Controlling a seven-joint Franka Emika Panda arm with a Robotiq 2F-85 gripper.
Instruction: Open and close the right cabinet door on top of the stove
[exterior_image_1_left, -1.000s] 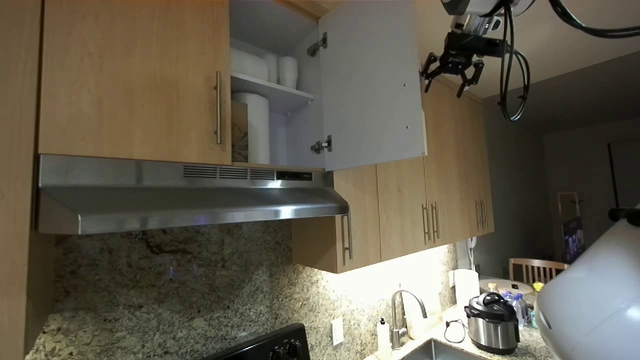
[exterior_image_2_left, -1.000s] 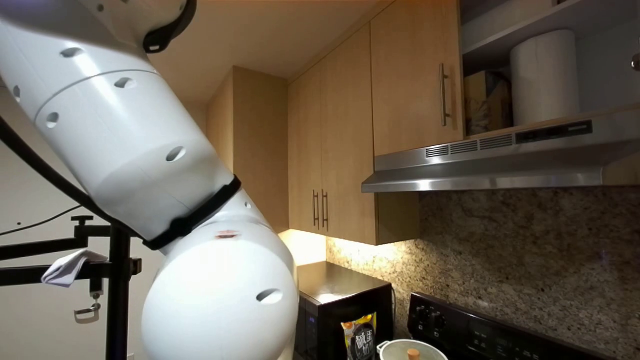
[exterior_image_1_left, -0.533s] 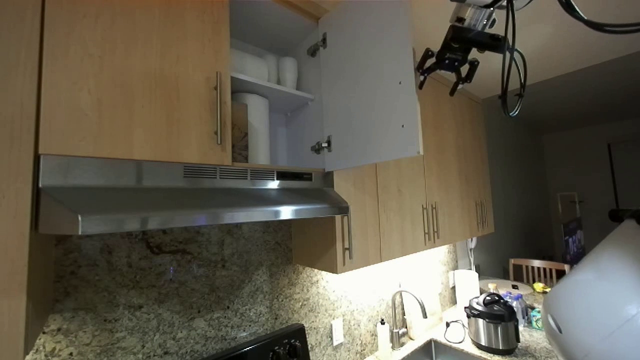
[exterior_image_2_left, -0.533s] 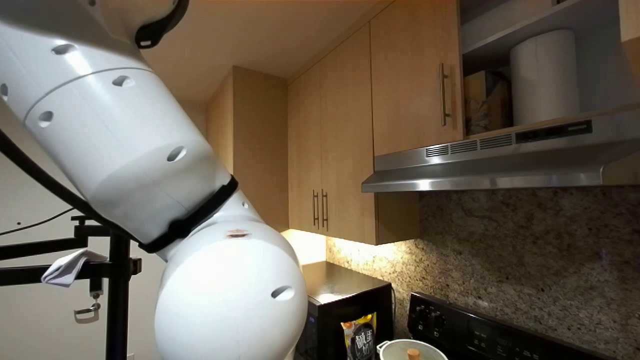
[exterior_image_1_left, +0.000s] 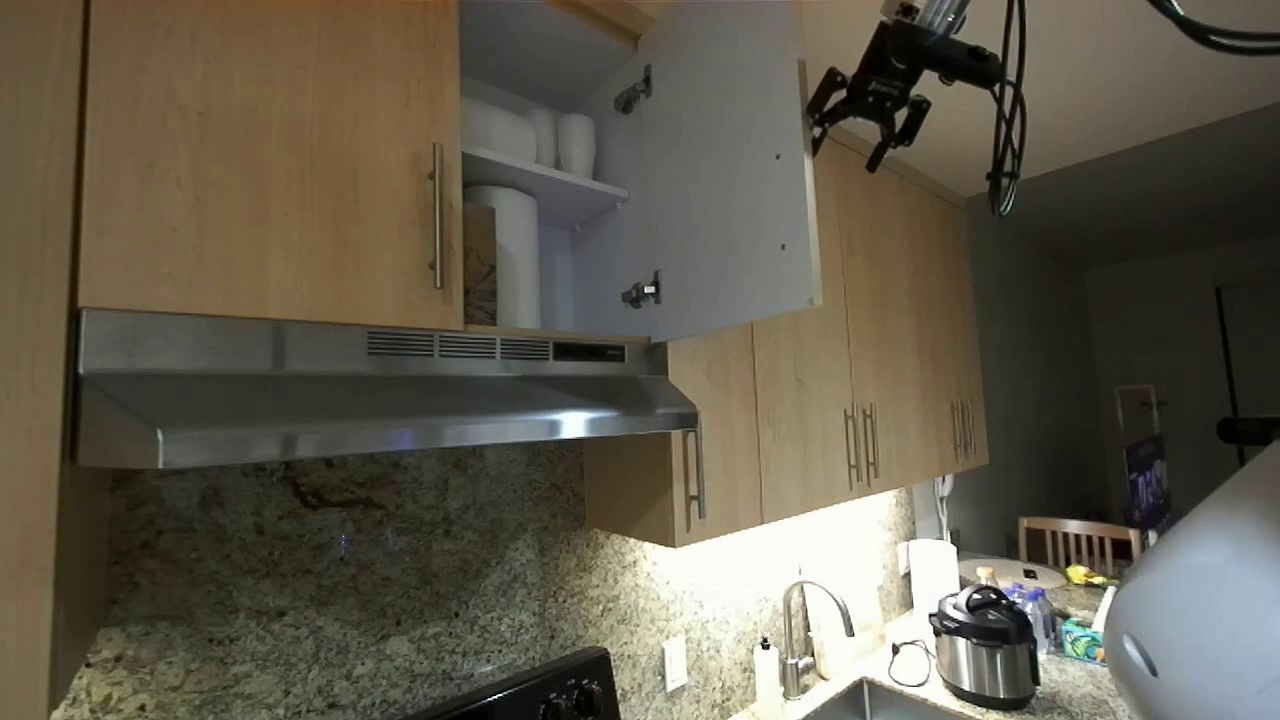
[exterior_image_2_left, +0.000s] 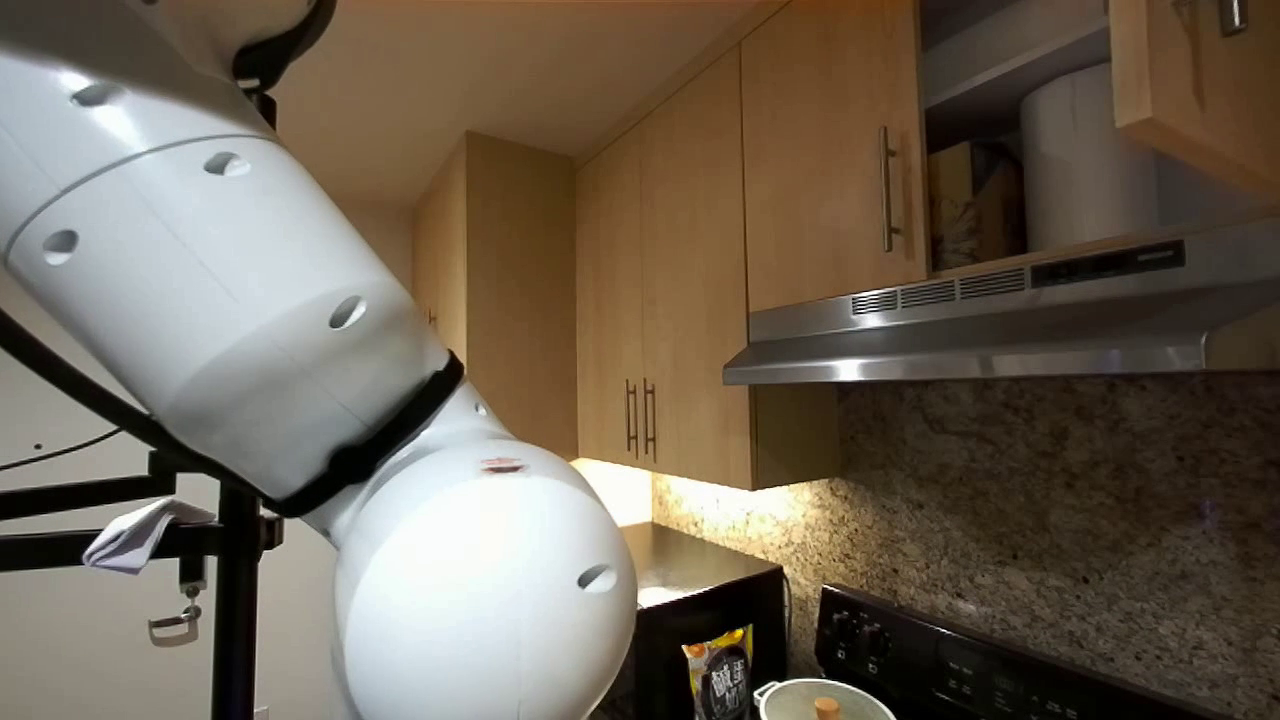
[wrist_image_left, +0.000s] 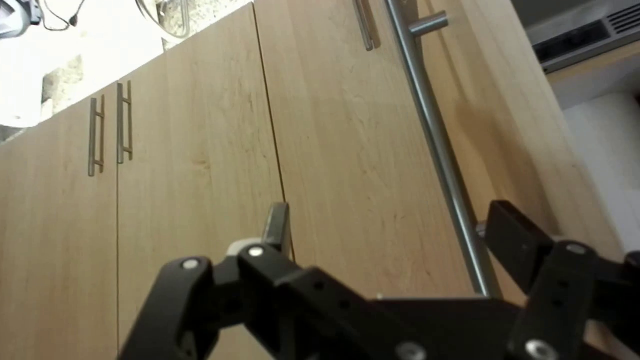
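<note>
The right cabinet door stands swung out, its whitish inner face (exterior_image_1_left: 730, 180) in an exterior view and part of its wood front (exterior_image_2_left: 1215, 110) at the top right corner of an exterior view. My gripper (exterior_image_1_left: 846, 158) is at the door's free edge, on its outer side. In the wrist view the gripper (wrist_image_left: 391, 215) is open, and the door's steel bar handle (wrist_image_left: 440, 145) runs between its fingers, close to the right-hand finger (wrist_image_left: 520, 240); whether they touch I cannot tell. The black stove (exterior_image_1_left: 570, 692) shows below in both exterior views.
A steel range hood (exterior_image_1_left: 400, 400) sits under the cabinet. The twin door (exterior_image_1_left: 270, 160) is closed at the left. White dishes (exterior_image_1_left: 577, 145) and a white roll (exterior_image_1_left: 515, 255) stand inside. Longer cabinet doors (wrist_image_left: 195, 150) lie behind the open door.
The door has swung partway back toward its cabinet, and its front has come into the other camera's view from the right. My gripper moved with its edge, staying open.
</note>
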